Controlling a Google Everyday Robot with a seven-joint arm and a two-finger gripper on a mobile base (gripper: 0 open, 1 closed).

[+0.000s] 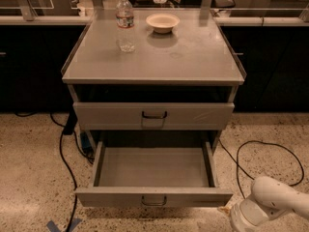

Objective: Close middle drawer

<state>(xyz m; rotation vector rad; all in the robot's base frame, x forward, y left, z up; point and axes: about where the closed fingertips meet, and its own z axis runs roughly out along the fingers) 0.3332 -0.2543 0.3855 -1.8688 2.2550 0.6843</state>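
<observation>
The middle drawer [153,168] is a grey metal tray, pulled far out and empty. Its low front panel [96,196] faces me and has a small dark loop handle [154,200] at centre. The drawer above it [106,115] is shut. My white arm [270,204] comes in at the bottom right corner. Its rounded end lies on the floor side, just right of the open drawer's front right corner. My gripper itself lies at the bottom edge of the view, and its fingers just show.
On the cabinet top [193,57] stand a water bottle [126,23] and a small bowl [162,21]. Black cables run over the speckled floor at the left [65,163] and at the right [260,151]. Dark counters stand behind the cabinet.
</observation>
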